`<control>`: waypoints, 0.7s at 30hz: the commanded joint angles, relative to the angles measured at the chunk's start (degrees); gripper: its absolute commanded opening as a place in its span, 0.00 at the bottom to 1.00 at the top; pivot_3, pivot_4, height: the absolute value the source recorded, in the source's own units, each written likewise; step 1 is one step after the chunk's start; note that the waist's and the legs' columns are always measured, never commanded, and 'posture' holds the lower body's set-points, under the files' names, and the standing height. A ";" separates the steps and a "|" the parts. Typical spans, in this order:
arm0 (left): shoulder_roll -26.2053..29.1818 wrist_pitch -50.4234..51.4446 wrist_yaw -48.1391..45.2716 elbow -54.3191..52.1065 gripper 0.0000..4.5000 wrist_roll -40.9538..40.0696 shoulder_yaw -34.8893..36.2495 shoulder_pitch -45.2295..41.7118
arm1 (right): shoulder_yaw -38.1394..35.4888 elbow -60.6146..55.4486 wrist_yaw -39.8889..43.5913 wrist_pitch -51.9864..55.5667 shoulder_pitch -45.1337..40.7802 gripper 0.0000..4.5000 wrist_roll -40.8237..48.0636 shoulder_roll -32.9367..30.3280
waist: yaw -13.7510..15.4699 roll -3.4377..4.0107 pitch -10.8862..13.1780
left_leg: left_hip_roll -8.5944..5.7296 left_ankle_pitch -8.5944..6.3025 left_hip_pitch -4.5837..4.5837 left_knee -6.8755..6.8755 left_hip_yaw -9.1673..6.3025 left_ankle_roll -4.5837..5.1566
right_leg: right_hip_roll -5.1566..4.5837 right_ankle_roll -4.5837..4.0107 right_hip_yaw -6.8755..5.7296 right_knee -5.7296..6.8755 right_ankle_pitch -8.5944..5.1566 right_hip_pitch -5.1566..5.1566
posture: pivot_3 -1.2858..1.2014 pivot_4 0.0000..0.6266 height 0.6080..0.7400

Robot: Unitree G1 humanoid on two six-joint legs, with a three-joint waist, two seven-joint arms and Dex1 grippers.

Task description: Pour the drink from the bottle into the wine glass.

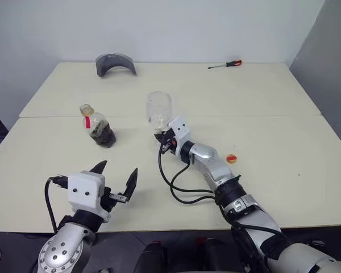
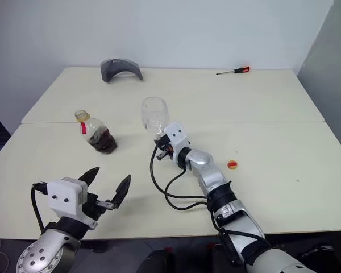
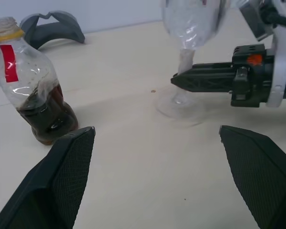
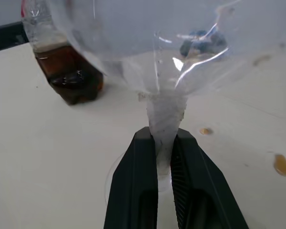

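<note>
Right gripper (image 4: 163, 157): clamped on the wine glass (image 1: 158, 108) stem, steadying it for pouring.
Left gripper (image 1: 116, 177): spread wide, facing the uncapped bottle (image 1: 96, 126).

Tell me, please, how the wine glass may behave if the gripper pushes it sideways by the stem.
The wine glass is empty, with a wide bowl over a thin stem, so it is probably top-heavy and may tip. The right gripper is shut on the stem, a narrow, smooth hold, so the glass might slip or rotate. It looks thin-walled, likely fragile.

Lab or workshop test space, bare white walls, plain cream counter (image 1: 261, 102), stray screwdriver (image 1: 225, 65), grey curved part (image 1: 115, 63)
</note>
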 commanded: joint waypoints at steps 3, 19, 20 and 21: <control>-0.24 -2.00 0.12 -0.50 1.00 0.34 0.86 0.27 | 0.61 10.34 -2.86 -7.62 -5.97 0.03 -3.53 1.91 | -0.04 0.02 0.01 | 0.00 0.00 0.02 0.00 0.01 0.00 | 0.00 0.00 0.01 0.02 0.00 0.00 | 0.52 0.24 1.00; -0.10 -0.25 1.54 -0.55 1.00 0.48 -0.14 -2.60 | -2.48 17.99 -6.33 -6.58 -10.09 0.11 -5.31 -1.09 | 0.12 0.02 0.00 | -0.01 0.00 0.06 0.01 -0.02 0.00 | -0.02 -0.01 -0.01 0.03 0.00 0.07 | 0.52 0.24 1.00; -0.01 -0.15 1.51 -0.53 1.00 0.45 -0.08 -2.80 | -2.72 17.74 -5.93 -6.28 -9.90 0.19 -5.08 -0.90 | 0.12 0.02 0.00 | -0.01 0.00 0.06 0.01 -0.02 -0.01 | -0.02 -0.01 -0.01 0.03 0.00 0.07 | 0.52 0.24 1.00; 0.03 0.00 1.52 -0.54 1.00 0.40 -0.03 -3.00 | -2.82 17.41 -5.66 -6.11 -9.69 0.24 -5.01 -0.81 | 0.11 0.01 0.00 | 0.00 0.00 0.06 0.00 -0.03 -0.01 | -0.02 -0.01 -0.01 0.03 0.00 0.07 | 0.52 0.24 1.00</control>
